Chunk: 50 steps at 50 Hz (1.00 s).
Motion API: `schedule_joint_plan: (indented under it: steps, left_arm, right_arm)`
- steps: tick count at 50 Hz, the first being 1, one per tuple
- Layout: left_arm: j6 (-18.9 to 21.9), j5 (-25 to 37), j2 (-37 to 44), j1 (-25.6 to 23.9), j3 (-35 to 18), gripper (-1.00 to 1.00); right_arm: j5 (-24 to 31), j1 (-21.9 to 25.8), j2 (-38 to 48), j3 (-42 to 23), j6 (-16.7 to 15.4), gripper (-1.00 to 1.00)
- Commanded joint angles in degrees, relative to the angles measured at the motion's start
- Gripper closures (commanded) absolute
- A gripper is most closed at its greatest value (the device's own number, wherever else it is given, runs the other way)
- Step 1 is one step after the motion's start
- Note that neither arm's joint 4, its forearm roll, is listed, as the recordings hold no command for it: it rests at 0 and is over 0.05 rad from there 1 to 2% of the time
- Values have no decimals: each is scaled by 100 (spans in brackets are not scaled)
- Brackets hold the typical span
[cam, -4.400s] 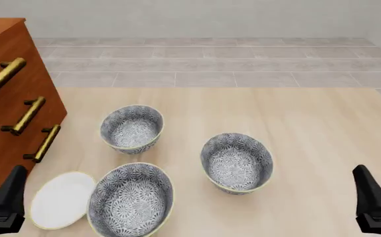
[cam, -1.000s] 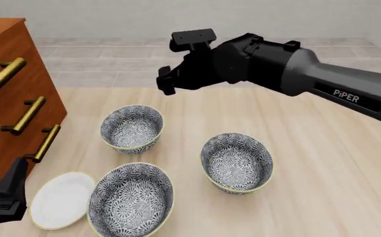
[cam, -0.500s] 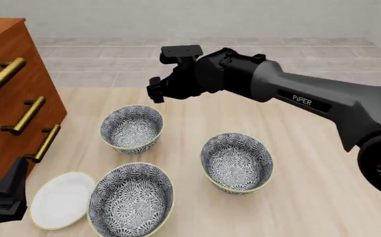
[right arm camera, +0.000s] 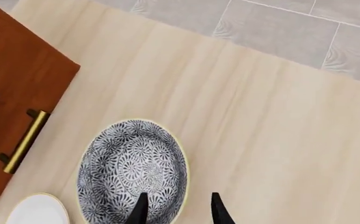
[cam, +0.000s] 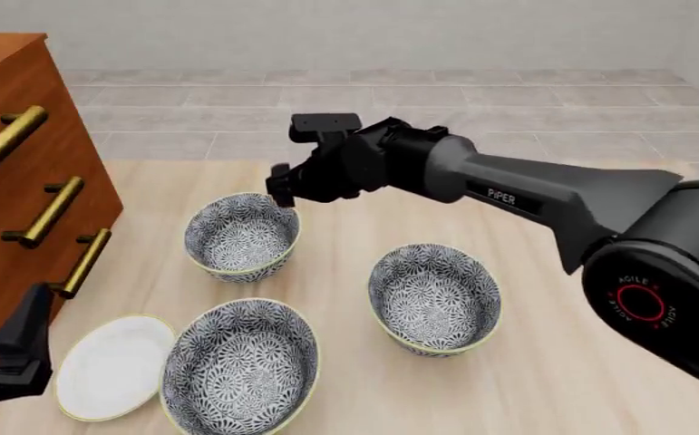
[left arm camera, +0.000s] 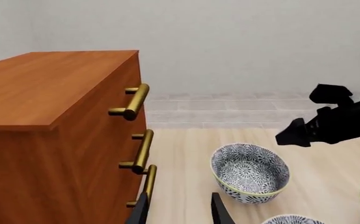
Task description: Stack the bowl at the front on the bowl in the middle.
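Observation:
The bowl at the front (cam: 240,367) sits near the table's front edge, blue-grey floral with a pale-yellow rim. To its right and a little further back stands the bowl in the middle (cam: 436,294). A third bowl (cam: 240,234) (right arm camera: 133,170) (left arm camera: 250,172) like them stands furthest back. My right gripper (cam: 279,192) (right arm camera: 178,212) is open, close above that back bowl's far right rim, with the rim between its fingers in the right wrist view. My left gripper (cam: 16,349) (left arm camera: 180,214) is open and holds nothing, low at the front left beside the dresser.
A wooden dresser (cam: 23,181) (left arm camera: 55,130) with brass handles fills the left side. A flat white plate (cam: 110,367) (right arm camera: 39,210) lies left of the front bowl. The right arm (cam: 530,195) spans the table above the middle bowl.

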Motion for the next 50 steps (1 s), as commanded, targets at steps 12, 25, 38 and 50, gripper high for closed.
schedule_joint_plan:
  steps: [12, 25, 38, 50]
  left_arm:
    - [-22, -770, 788, 14, -3, -100]
    - [-56, -224, 217, -1, -5, -100]
    - [-90, -78, 53, -23, -20, -100]
    - [-90, -162, 147, -32, -15, -100]
  right_arm:
    - [-144, -21, 514, -159, 97, -100]
    - [-262, 8, 639, -80, 11, -100]
    - [-335, 96, 675, -4, -8, -100]
    - [-506, 145, 717, 195, -93, -100]
